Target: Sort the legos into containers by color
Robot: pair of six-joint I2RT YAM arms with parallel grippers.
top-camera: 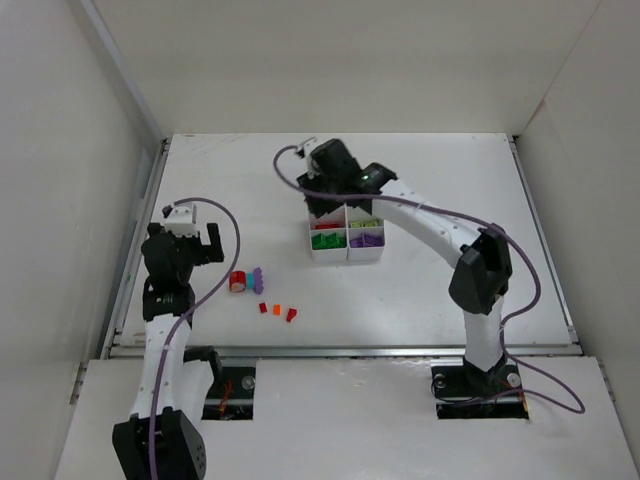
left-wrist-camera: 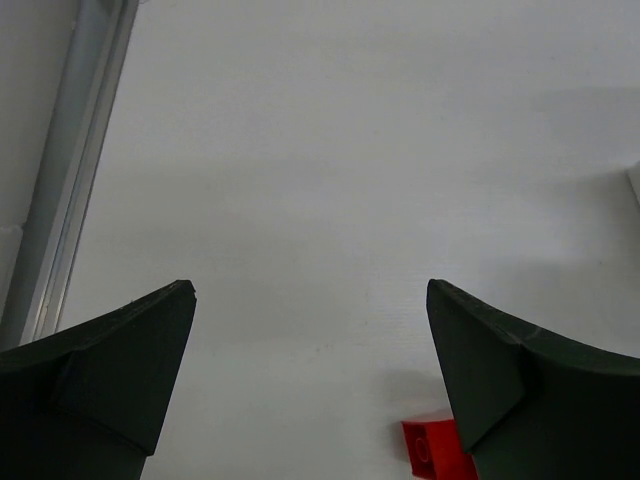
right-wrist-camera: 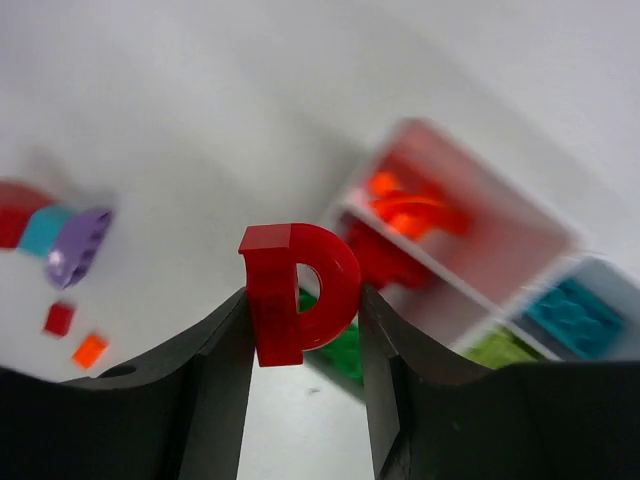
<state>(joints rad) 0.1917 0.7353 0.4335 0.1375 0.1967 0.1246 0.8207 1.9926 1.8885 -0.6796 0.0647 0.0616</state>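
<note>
- Red arched lego stands upright, pinched by its straight edge between the tips of the right pincer. The jaws are part-way closed on it, and it hovers over the far end of the white six-compartment tray.
- Beneath it in the right wrist view, the tray's red compartment and green compartment adjoin, both blurred. I judge the drop into red is the step in hand.
- Risk: the lego hangs close to the thin wall between those two. A release slightly off could send it into green, or bounce it off the pieces already there.
- Risk: the grip takes only the lower part, so the piece may twist or cling to one finger as the jaws part.
- Risk: lowering further could nudge the light tray.
- Left pincer stands wide and empty, well left of the tray, with a red brick just by its right finger.
- Loose legos lie on the worktop, near-left of the tray.
</note>
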